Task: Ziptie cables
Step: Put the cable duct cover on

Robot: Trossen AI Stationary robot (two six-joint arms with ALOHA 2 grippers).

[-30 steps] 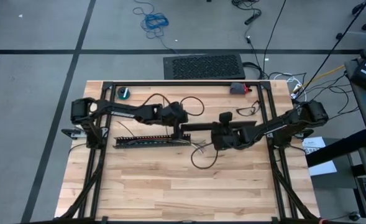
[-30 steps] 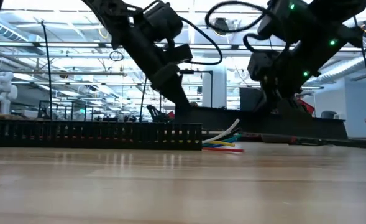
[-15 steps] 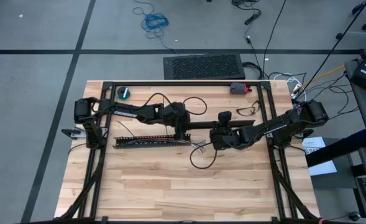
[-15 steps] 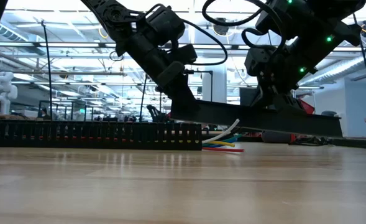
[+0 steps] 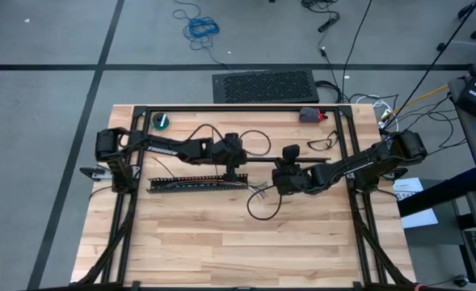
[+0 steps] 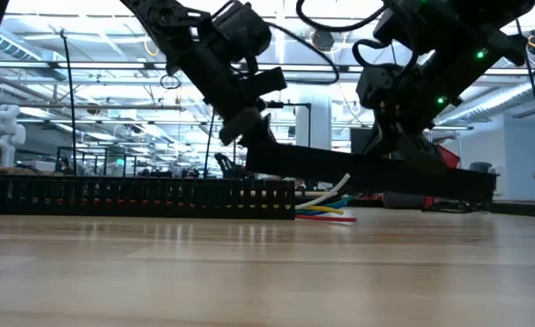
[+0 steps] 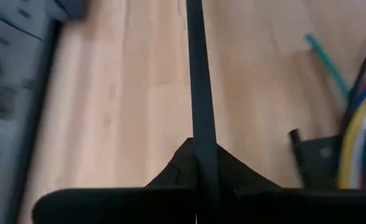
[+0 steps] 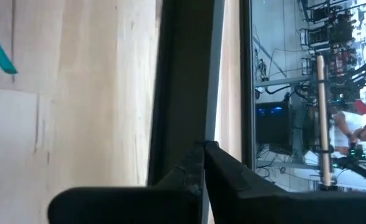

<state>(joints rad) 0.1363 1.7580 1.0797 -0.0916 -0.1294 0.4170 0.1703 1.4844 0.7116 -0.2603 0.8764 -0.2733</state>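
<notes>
Two arms work over one table (image 5: pixel 221 250) of pale wood. The left gripper (image 5: pixel 236 166) and the right gripper (image 5: pixel 283 175) meet near its middle, and each has its fingers pressed together on a single long black bar (image 5: pixel 259 162), the left at its end and the right partway along. The low view shows the bar held just above the wood. One black slotted duct (image 5: pixel 193 183) lies just in front of the left gripper. One bundle of cables (image 5: pixel 259 189) runs inside it, with the coloured ends fanning out of its right end beneath the bar. A black frame (image 5: pixel 238 107) borders the table. Around it is grey floor with one black mat (image 5: pixel 266 85) and a blue coiled cord (image 5: pixel 200 27). Bare wood stretches from the duct to the near edge.
</notes>
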